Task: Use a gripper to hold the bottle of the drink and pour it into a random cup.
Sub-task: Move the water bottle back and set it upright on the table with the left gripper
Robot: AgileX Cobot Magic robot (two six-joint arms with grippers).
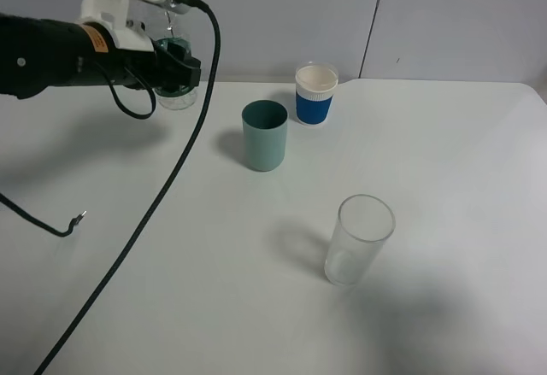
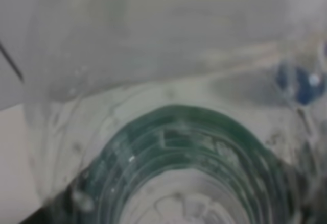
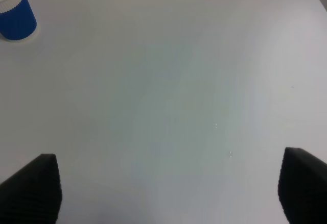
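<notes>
Only orange label (image 1: 99,39) — lettering unreadable.

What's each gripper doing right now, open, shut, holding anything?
Left gripper: shut on the bottle, lifted above the table.
Right gripper: open, holding nothing.

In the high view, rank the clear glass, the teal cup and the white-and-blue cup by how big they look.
1. clear glass, though it stands nearest the camera
2. teal cup
3. white-and-blue cup, farthest back
</notes>
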